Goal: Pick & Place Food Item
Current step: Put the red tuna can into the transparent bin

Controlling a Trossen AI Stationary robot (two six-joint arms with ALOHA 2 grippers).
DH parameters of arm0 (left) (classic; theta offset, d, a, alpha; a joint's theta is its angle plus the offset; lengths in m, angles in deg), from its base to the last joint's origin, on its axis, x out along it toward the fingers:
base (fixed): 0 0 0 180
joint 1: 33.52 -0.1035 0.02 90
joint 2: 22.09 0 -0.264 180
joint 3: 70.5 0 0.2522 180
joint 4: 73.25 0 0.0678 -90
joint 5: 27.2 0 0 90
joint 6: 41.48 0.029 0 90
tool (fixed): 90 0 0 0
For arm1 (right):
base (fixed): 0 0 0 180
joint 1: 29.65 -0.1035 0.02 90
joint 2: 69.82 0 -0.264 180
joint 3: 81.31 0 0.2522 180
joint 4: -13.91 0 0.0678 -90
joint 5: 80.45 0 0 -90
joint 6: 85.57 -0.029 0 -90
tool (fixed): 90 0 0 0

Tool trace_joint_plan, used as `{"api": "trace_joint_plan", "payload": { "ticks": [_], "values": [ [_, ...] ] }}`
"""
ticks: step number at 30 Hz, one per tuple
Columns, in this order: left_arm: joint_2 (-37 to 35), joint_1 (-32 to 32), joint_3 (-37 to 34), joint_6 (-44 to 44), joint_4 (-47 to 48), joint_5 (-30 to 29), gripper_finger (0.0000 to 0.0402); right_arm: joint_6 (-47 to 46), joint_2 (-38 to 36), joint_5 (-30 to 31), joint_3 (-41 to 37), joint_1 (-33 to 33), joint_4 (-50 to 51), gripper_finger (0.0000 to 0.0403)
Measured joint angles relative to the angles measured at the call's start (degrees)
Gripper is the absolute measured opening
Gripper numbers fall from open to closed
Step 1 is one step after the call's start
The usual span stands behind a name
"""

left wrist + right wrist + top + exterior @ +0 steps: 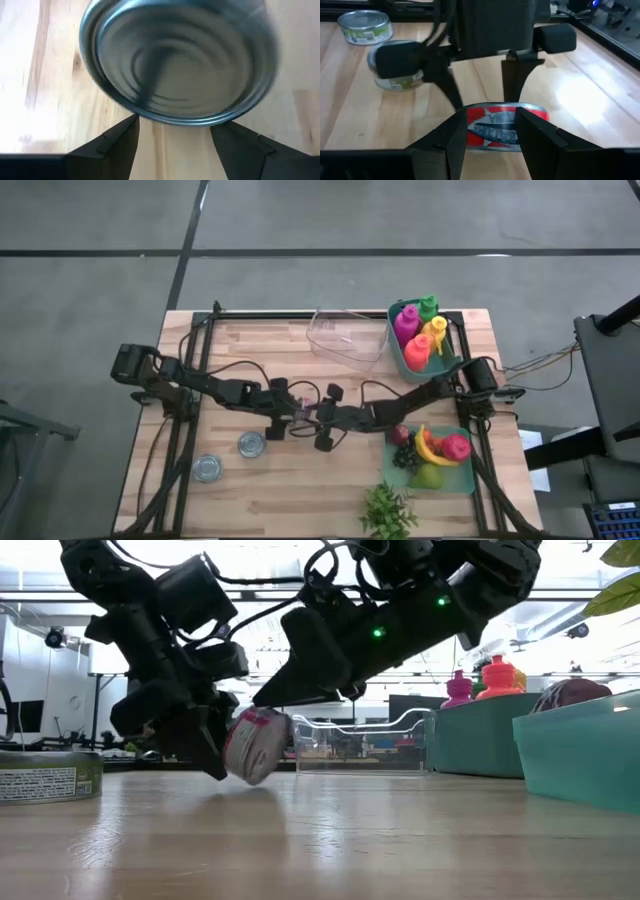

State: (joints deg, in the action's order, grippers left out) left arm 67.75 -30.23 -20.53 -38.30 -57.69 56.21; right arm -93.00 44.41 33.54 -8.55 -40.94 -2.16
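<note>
You're mid-handover at table centre — left gripper [215,755] and right gripper [490,132] both have fingers clamped on the red-labelled can [255,743], tilted just above the wood — next, release one side.

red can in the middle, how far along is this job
Nothing looks placed yet: the clear tub appears empty, and two other cans sit on the table. In hand: the red can, tilted just off the wood, sits between the left gripper fingers and the right gripper fingers. Left: carrying it and setting it down.
</note>
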Motion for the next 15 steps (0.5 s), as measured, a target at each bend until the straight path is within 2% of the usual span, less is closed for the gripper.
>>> {"api": "trace_joint_plan", "payload": {
  "ticks": [15],
  "values": [
    [-0.22,-0.06,0.45,-0.07,-3.89,-0.43,0.0245,2.87,0.35,-0.37,0.86,0.42,1.2,0.0157]
  ]
}}
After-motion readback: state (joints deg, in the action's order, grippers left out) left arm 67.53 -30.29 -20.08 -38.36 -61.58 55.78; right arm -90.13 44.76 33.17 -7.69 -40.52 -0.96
